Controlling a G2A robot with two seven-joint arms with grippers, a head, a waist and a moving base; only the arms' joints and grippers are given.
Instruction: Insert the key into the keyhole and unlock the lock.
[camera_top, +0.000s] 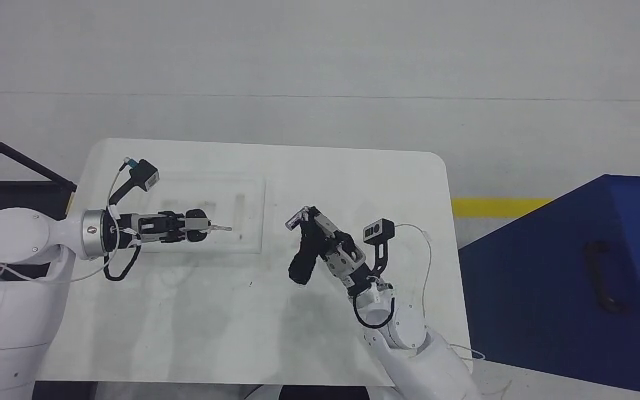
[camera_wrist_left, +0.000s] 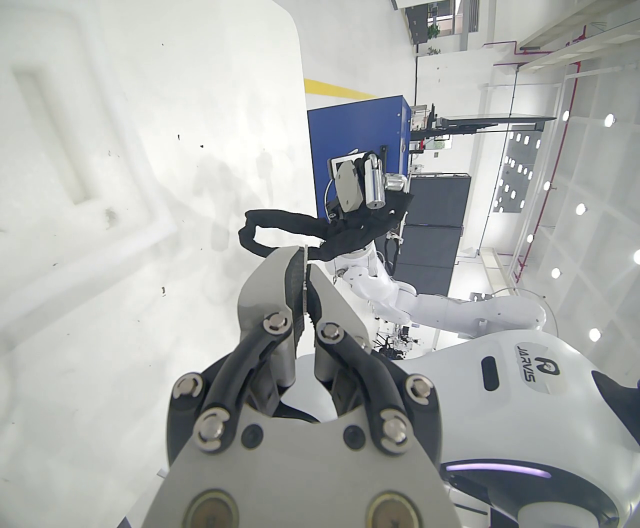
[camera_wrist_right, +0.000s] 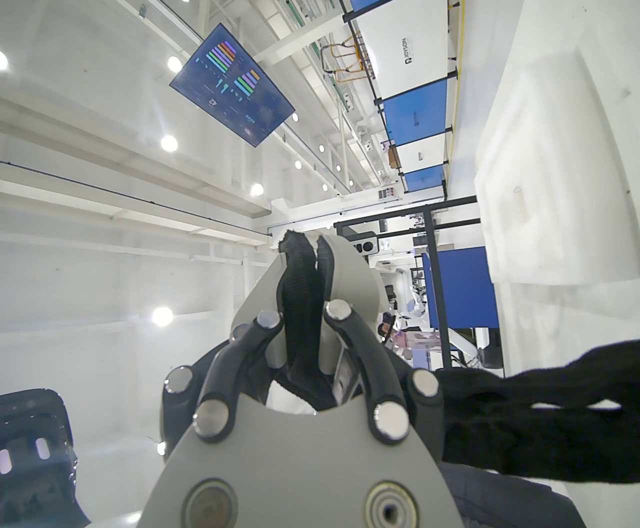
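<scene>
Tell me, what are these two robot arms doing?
The left arm's fingers pinch a thin silver metal key over a white foam tray. The right arm's fingers are shut on the black fabric-covered loop of a small silver padlock. Key and padlock are apart, so the key is not in the keyhole yet.

Two hands, the left hand (camera_top: 207, 227) and the right hand (camera_top: 306, 222), are working over one counter (camera_top: 350, 330) carrying one white foam tray (camera_top: 250, 195), with one key (camera_top: 222, 228), one lock (camera_wrist_left: 372, 182) and one black fabric-sleeved chain (camera_wrist_left: 300, 230).
</scene>
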